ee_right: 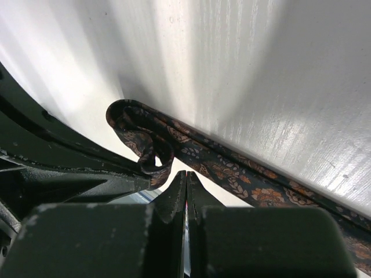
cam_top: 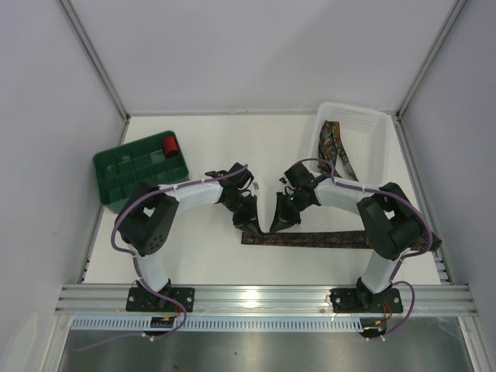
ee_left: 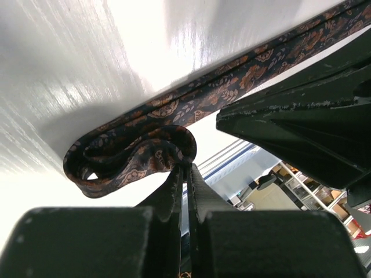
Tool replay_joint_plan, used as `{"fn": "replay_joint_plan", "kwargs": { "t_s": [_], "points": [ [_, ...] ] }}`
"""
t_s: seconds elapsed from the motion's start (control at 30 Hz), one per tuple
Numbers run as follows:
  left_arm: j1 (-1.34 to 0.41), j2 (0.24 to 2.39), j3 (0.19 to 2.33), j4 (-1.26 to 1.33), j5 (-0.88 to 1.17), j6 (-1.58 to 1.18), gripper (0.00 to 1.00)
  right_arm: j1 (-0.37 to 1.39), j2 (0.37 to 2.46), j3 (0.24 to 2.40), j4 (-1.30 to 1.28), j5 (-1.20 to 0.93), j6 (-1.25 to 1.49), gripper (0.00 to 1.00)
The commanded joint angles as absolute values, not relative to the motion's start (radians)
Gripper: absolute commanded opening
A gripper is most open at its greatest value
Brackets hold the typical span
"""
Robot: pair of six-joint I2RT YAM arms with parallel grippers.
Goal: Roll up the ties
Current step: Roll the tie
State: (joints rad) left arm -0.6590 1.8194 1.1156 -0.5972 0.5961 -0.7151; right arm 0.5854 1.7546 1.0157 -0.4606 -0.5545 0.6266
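From where I stand, the white worktop (cam_top: 232,151) is boxed in by three pale grey panels: a back wall (cam_top: 263,54), a left wall (cam_top: 35,124) and a right wall (cam_top: 469,147). A slim aluminium post runs up from each far corner, one on the left (cam_top: 93,60) and one on the right (cam_top: 432,58). Along the worktop's near edge lies a grooved aluminium rail (cam_top: 263,297), then a white slotted strip (cam_top: 263,323), then a sheet of brushed metal (cam_top: 256,353). The light is bright and even, streaking the worktop with glare and casting only soft shadows. Beyond the worktop's edge, blurred shelving (ee_left: 301,182) with boxes stands in the room.
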Motion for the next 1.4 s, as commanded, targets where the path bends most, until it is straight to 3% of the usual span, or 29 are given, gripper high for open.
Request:
{"fn": "replay_joint_plan", "kwargs": {
  "t_s": [0.0, 0.33, 1.37],
  "points": [
    [-0.664, 1.828, 1.137, -0.555, 0.587, -0.703, 0.07, 0.583, 1.729, 1.028, -0.474, -0.586, 0.624, 0.02],
    [-0.664, 1.859, 1.137, -0.514, 0.6, -0.695, 0.27, 0.575, 1.703, 1.022, -0.486, -0.589, 0.627, 0.02],
    [-0.632, 1.648, 1.109, -0.612, 0.529, -0.64, 0.3, 0.583, 1.715, 1.098, -0.503, -0.614, 0.641, 0.02]
  ]
}}
